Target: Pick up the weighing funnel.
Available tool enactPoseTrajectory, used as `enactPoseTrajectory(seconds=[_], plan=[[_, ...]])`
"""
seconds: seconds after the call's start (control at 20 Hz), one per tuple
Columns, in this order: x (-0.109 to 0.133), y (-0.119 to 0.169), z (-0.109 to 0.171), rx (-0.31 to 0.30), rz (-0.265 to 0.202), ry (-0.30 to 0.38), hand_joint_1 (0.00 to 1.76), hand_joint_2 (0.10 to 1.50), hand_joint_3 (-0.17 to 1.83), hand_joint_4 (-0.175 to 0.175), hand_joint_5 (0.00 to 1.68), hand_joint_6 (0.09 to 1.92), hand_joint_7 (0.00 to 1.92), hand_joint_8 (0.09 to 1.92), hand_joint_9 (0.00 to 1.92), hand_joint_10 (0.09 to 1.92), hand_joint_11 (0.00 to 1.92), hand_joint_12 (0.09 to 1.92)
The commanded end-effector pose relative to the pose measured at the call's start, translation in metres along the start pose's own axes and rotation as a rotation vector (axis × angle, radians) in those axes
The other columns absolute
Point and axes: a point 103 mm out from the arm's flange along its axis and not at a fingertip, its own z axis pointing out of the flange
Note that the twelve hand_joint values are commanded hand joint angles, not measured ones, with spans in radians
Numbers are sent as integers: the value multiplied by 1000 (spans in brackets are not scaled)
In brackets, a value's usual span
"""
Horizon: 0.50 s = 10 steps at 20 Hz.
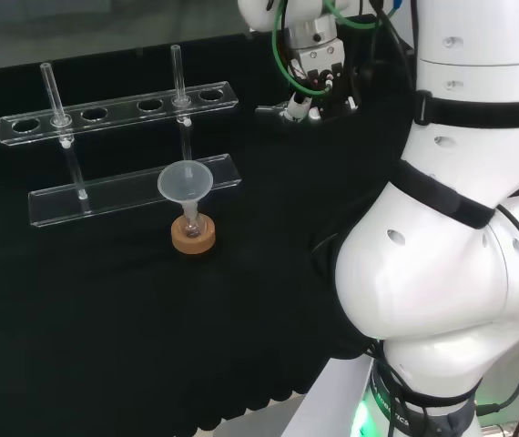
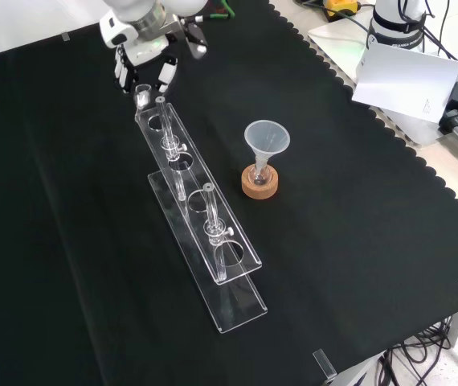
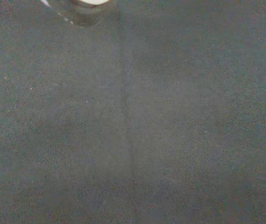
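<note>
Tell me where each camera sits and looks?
Head view: behind and above the arm's base, looking over the white arm links at the black cloth.
Front view: opposite the arm, looking down; the black and white hand shows at top.
Wrist view: at the wrist, facing cloth; blurred clear glass rim.
Shared: head and front both show the clear cone-shaped funnel on its cork ring.

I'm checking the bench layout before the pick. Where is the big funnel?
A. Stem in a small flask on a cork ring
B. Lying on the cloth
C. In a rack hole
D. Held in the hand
A: the funnel stands mouth up with its stem in a flask that sits on a cork ring.
</note>
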Motion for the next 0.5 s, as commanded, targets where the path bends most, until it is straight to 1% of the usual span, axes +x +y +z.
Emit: enactPoseTrajectory(seconds=[0.05,0.2,0.35,0.5], plan=[[-1,-53,-13,-2,35,-62,1115,1050,-175,175,1341,420,815,580,1152,265,923,991],[0,-74,-18,-15,46,-79,1115,1050,-175,175,1341,420,813,580,1154,262,930,991],[1,-96,-23,-54,51,-84,1115,1050,-175,175,1342,420,811,580,1158,259,938,990],[2,-115,-28,-57,63,-92,1116,1049,-175,175,1346,413,810,582,1169,243,953,974]])
